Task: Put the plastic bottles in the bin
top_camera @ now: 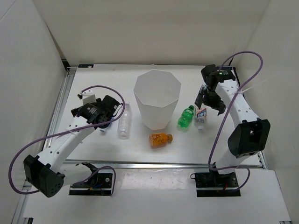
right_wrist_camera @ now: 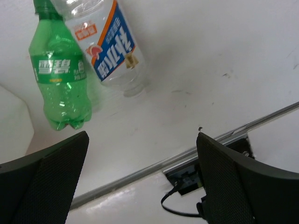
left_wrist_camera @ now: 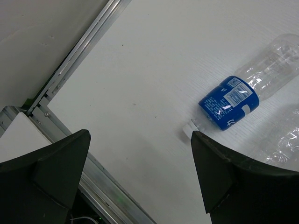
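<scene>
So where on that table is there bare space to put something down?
Bare patches: the far strip behind the bin, the far-left corner beyond the left gripper, and the near edge in front of the orange bottle. Crowded: right of the bin, where the green bottle and a labelled bottle lie by the right gripper, and left, by the clear bottle.

Mid-table, bin [top_camera: 157, 100]. Left of it, unlabelled bottle [top_camera: 124, 121], then labelled bottle [left_wrist_camera: 228, 102] farther left. Right of it, soda bottle [top_camera: 186, 117], with water bottle [top_camera: 201, 115] just beside. In front, squat bottle [top_camera: 160, 139].

White Chinese characters "雪碧" on the label [right_wrist_camera: 57, 69] of the green bottle [right_wrist_camera: 61, 100]
</scene>
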Motion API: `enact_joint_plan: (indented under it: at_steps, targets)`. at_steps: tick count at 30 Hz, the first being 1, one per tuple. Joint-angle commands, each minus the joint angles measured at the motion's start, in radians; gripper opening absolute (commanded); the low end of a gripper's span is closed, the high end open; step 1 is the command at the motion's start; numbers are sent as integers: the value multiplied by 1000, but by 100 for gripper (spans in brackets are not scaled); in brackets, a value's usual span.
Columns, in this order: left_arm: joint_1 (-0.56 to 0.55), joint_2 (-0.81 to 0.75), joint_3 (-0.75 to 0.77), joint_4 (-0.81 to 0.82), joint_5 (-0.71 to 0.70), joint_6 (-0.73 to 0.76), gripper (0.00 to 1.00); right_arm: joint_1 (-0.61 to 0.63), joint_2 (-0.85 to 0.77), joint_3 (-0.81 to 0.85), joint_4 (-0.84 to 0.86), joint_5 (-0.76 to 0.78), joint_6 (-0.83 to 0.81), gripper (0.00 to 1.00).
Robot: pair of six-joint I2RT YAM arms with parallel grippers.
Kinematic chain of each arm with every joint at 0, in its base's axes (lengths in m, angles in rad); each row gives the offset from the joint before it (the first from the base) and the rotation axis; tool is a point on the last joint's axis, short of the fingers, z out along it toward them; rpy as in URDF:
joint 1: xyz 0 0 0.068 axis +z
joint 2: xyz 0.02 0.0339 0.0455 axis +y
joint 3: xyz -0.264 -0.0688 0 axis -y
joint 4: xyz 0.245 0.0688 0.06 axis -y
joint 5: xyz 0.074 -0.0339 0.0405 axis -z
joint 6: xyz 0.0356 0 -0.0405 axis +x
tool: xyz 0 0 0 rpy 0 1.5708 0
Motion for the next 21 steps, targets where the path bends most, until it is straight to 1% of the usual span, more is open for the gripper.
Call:
enact_joint_plan:
  at_steps: [1,2,3,4,5,8,9,12,15,16,17,21]
  targets:
    - [3,2,-8,26,-2,15,100,-41,44,21,-42,-153,13,100]
    - [3,2,-8,26,9,15,100,-53,59,44,-72,-153,23,100]
    - [3,13,-8,26,9,15,100,-53,69,45,-48,-212,-10,100]
    - [3,13,-8,26,9,15,100,-53,82,72,-47,-190,-10,100]
    - [3,13,-8,35,18,15,100,-24,82,89,-47,-144,-10,100]
    - [3,25,-8,44,27,15,100,25,104,103,-18,-2,-76,100]
    - [3,34,-8,44,28,15,100,25,115,103,12,-7,-107,100]
    - [3,56,-8,54,41,15,100,-7,145,83,34,-111,-130,100]
    - [3,67,-8,54,52,15,100,-7,127,-1,167,-164,-199,100]
    - [3,76,1,54,52,15,100,-24,113,-54,233,-182,-211,100]
    - [3,76,2,54,52,24,100,-45,113,-73,253,-193,-211,100]
    - [3,97,12,54,54,36,100,-117,156,-83,312,-240,-223,100]
